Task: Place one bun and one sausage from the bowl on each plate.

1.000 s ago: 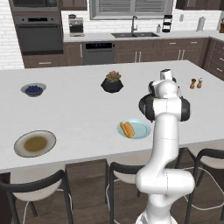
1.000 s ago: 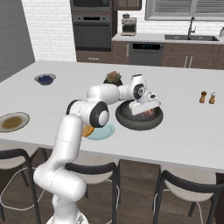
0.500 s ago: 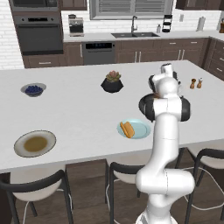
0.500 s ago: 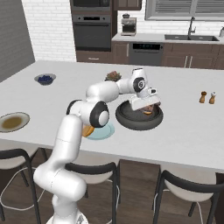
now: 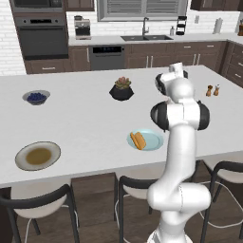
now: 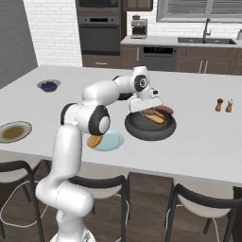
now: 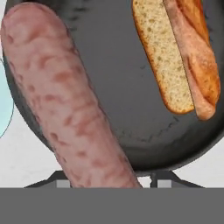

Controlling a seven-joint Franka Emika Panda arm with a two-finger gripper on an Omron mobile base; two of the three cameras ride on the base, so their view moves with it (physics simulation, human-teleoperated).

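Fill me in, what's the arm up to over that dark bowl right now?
The arm's tool is raised above the dark bowl, with a sausage right between its fingertips in the hand view; it is gripped and being lifted out. A bun with the other sausage lying along it remains in the bowl. The light blue plate holds one bun; the grey-rimmed plate has nothing on it.
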